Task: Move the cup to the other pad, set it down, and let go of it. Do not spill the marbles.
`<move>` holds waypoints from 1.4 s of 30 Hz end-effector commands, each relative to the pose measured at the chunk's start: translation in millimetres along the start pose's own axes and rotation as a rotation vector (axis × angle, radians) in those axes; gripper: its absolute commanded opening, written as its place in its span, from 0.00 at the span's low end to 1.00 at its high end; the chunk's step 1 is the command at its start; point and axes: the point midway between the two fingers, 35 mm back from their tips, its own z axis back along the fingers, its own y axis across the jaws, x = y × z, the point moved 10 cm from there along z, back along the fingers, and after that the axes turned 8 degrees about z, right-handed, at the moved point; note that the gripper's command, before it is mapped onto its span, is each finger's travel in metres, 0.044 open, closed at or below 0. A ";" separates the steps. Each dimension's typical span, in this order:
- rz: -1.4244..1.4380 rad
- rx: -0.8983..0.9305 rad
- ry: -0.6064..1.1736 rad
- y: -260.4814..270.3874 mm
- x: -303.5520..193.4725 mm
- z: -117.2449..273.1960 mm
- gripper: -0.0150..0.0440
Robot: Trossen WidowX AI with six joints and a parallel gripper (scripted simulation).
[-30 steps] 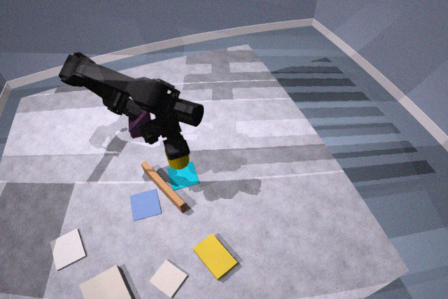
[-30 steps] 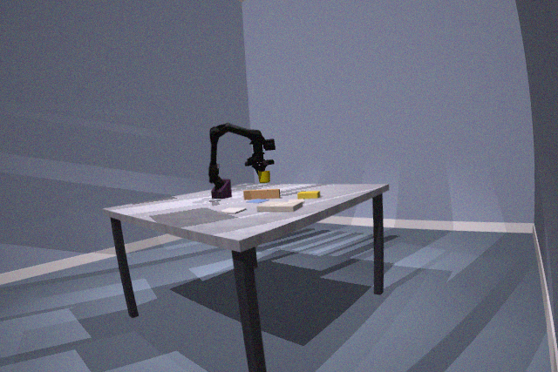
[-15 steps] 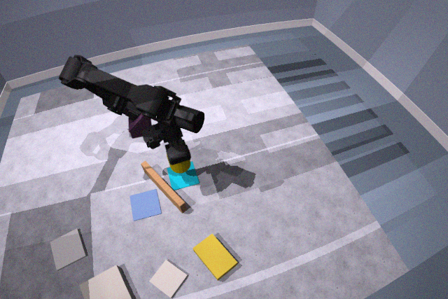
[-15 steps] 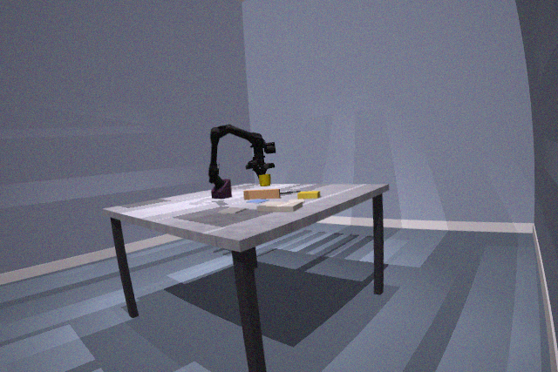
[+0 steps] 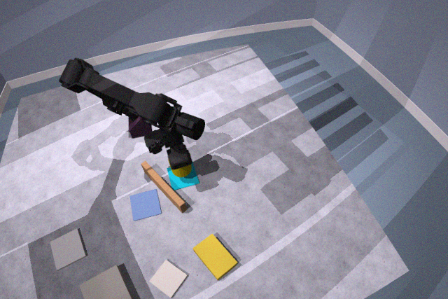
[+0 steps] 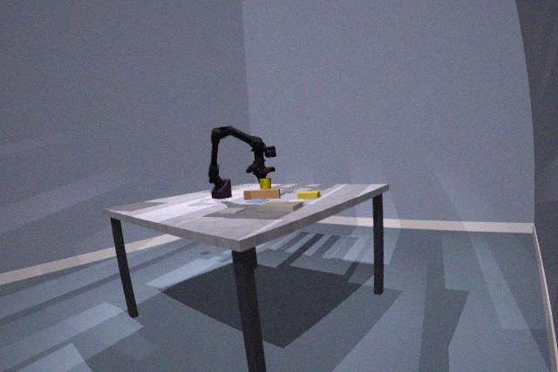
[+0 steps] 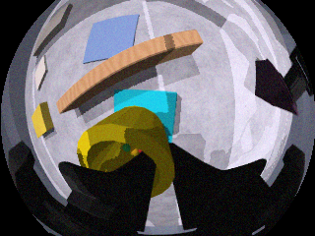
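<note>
Top view: gripper (image 5: pixel 179 165) is clamping the yellow cup (image 5: pixel 182 171) from above, hanging over the cyan pad (image 5: pixel 184 180); wooden bar (image 5: pixel 164 186) is lying just beside, between it and the blue pad (image 5: pixel 145 204). Arm is reaching forward from its base, wrist pointing down.

Exterior view: cup (image 6: pixel 264 183) is standing upright directly under the gripper (image 6: pixel 262 177), low over the table (image 6: pixel 234 233); contact with the surface cannot be told.

Wrist view: cup (image 7: pixel 125 147) mouth is opening toward the camera, marbles (image 7: pixel 132 151) showing inside, cyan pad (image 7: pixel 148 108) lying directly beneath. Lowering straight down is looking like the remaining move.

Wooden bar (image 5: pixel 164 185) beside cyan pad (image 5: pixel 184 180)
</note>
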 end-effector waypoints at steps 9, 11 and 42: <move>0.014 -0.006 -0.011 -2.5 -1.3 -21.4 0.25; 0.014 -0.006 -0.011 -2.8 -1.3 -24.6 0.25; 0.001 -0.003 -0.004 -2.4 0.2 -32.0 0.50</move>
